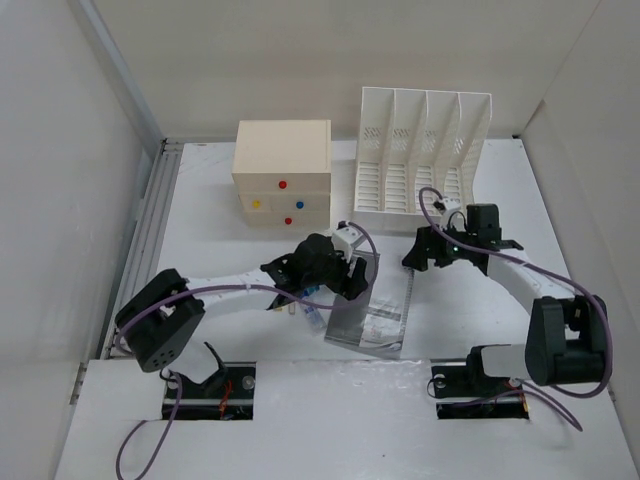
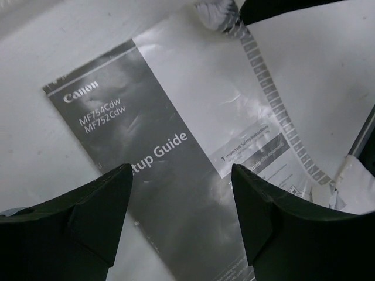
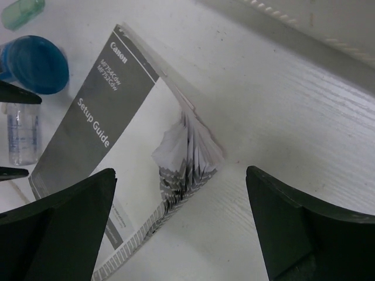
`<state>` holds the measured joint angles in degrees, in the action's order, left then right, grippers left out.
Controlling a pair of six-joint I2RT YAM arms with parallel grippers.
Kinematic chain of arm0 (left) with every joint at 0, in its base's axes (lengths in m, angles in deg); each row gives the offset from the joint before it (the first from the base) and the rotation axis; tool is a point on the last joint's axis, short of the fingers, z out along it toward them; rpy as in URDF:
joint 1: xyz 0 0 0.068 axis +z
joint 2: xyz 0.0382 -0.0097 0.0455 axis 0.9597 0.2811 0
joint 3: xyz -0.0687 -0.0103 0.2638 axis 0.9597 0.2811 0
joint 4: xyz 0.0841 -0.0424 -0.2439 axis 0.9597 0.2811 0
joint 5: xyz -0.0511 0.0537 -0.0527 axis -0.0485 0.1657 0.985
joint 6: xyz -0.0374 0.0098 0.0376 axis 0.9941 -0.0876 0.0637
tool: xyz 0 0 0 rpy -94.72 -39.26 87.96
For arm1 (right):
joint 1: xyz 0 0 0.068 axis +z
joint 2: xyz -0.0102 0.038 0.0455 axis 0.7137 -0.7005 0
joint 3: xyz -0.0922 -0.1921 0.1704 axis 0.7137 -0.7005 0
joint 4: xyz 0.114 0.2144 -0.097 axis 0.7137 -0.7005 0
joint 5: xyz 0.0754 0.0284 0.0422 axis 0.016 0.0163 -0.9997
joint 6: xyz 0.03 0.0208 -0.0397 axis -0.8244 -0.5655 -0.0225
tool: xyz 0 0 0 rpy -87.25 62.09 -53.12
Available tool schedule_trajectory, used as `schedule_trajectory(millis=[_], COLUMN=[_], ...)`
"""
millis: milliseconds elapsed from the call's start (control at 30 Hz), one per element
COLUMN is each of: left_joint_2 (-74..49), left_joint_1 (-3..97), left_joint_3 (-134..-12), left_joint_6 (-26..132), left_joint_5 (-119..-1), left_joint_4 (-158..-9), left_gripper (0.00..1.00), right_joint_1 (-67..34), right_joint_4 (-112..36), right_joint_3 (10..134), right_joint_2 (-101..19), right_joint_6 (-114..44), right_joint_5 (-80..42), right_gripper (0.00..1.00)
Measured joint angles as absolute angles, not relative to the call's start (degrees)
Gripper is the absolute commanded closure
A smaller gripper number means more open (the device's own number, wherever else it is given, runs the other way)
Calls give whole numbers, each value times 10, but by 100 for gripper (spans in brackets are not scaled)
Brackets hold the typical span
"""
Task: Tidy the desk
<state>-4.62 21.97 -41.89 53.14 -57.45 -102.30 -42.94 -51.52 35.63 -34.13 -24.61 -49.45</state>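
Black fingers of the left gripper fill the bottom of its wrist view, spread wide with nothing between them, hovering over a grey-and-white Canon setup guide booklet that lies flat on the large flat white desk. Beside it, the right gripper hangs even wider open and empty above the booklet's far corner, where the pages fan up loosely off the tabletop. Just left of the booklet, by the left gripper, lie a round blue cap, a small clear plastic vial and a pale green cylindrical piece; whether they touch one another cannot be told. Along the desk's left edge runs a ribbed metal rail. Farther back stand a cream three-drawer box with red, yellow and blue knobs and, to its right, a white slotted file rack, both near the rear wall panel.
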Motion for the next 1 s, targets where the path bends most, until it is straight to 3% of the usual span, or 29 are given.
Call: schedule_trajectory(millis=[267, 367, 533, 633, 767, 800, 867, 900, 1000], left_joint_2=[-4, 2, 36, 62, 85, 90, 100, 104, 111], left_joint_1=[214, 214, 214, 214, 214, 214, 214, 214, 214], left_joint_3=[-419, -423, -437, -445, -458, -462, -470, -474, -481], left_joint_6=[544, 548, 556, 562, 569, 570, 571, 572, 574], left_joint_5=[-585, -590, -590, -585, -574, -571, -564, -561, -551], left_joint_4=[-1023, -1023, -1022, -1014, -1014, -1014, -1013, -1013, -1013], left_gripper=[37, 39, 52, 60, 76, 81, 82, 82, 81], right_joint_1=[-424, -413, -388, -382, -382, -382, -382, -382, -382], right_joint_4=[-506, -493, -481, -482, -486, -487, -488, -489, -496], right_joint_3=[355, 361, 366, 366, 366, 366, 367, 368, 371], right_joint_2=[-441, -458, -477, -484, -491, -492, -491, -491, -485], right_joint_6=[-260, -265, -267, -267, -268, -270, -274, -276, -274], right_joint_5=[-492, -507, -524, -527, -522, -523, -530, -533, -538], right_gripper=[5, 11, 25, 38, 67, 82, 96, 100, 100])
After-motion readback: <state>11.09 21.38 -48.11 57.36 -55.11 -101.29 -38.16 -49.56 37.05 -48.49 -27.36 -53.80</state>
